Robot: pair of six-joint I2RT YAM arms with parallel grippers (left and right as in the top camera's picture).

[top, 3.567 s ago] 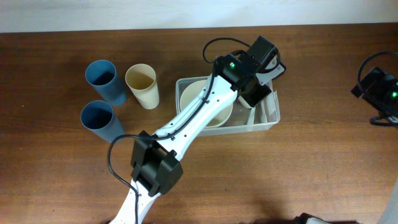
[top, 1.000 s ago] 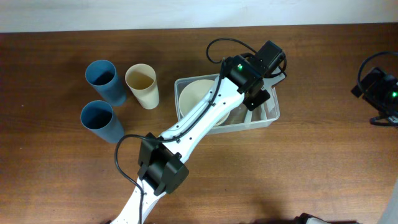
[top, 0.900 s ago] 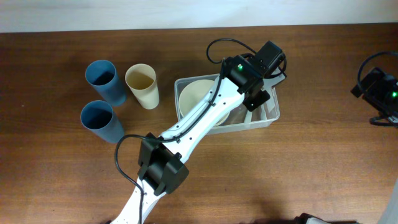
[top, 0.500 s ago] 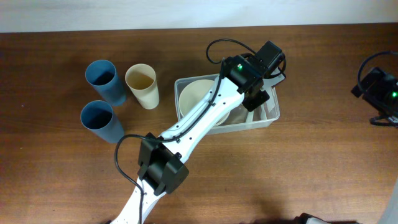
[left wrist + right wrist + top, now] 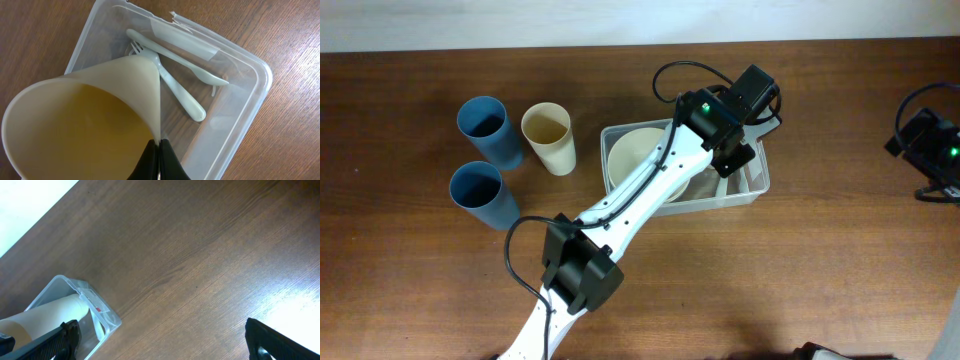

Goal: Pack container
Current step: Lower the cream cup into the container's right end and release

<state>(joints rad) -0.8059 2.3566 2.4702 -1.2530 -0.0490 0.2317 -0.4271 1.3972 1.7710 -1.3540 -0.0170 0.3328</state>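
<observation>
Left gripper (image 5: 159, 156) clenched on the rim wall of a cream cup (image 5: 85, 115), holding it tilted over the right end of the container (image 5: 261, 75). The container sits right of centre on the tabletop (image 5: 800, 280), with a cream bowl (image 5: 632, 160) in its left half. A pale fork (image 5: 176, 86) and a second utensil (image 5: 172, 50) lie under the cup.

Since a few seconds ago the arm has shifted only slightly. Over the last second it has barely moved.

Judgement: cup at its drop spot, release next. Two blue cups (image 5: 483, 128) and a cream one (image 5: 548, 132) stand unpacked at left. Right gripper (image 5: 160, 332) spread wide, idle, well apart.
</observation>
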